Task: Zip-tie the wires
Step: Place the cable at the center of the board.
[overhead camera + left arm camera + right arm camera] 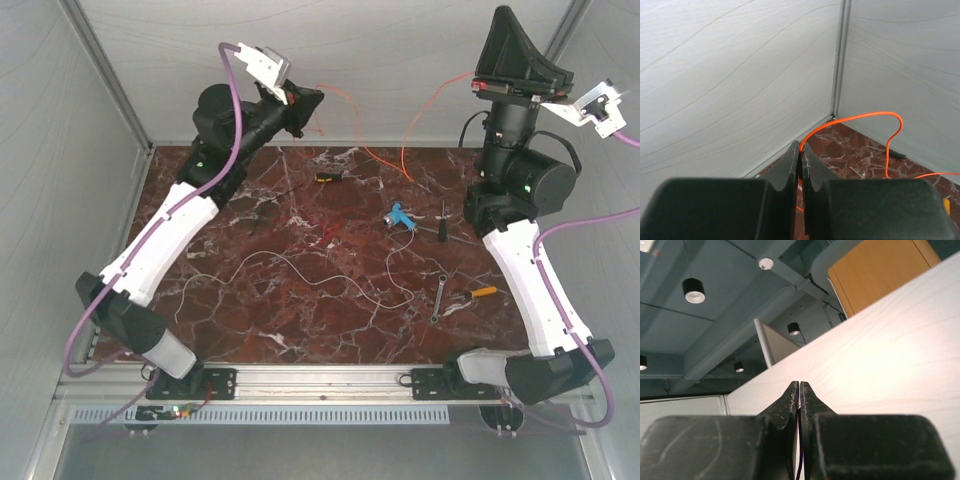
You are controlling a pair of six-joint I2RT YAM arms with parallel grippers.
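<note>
A thin orange wire (385, 160) hangs in a loop over the back of the marble table (250, 320), both ends lifted. My left gripper (318, 97) is raised at the back left and shut on one end; in the left wrist view the wire (865, 116) leaves the closed fingertips (801, 145). My right gripper (503, 15) points up at the back right, shut on the other end. A thin strand (799, 463) runs in the slit below its tips (800, 384). A long white wire (300, 265) and faint red strands (323, 234) lie on the table.
Tools lie on the right half of the table: a small screwdriver (326, 177), a blue tool (402, 216), a black screwdriver (443, 221), a wrench (438, 296) and an orange-handled tool (482, 292). Grey walls close in the back and sides.
</note>
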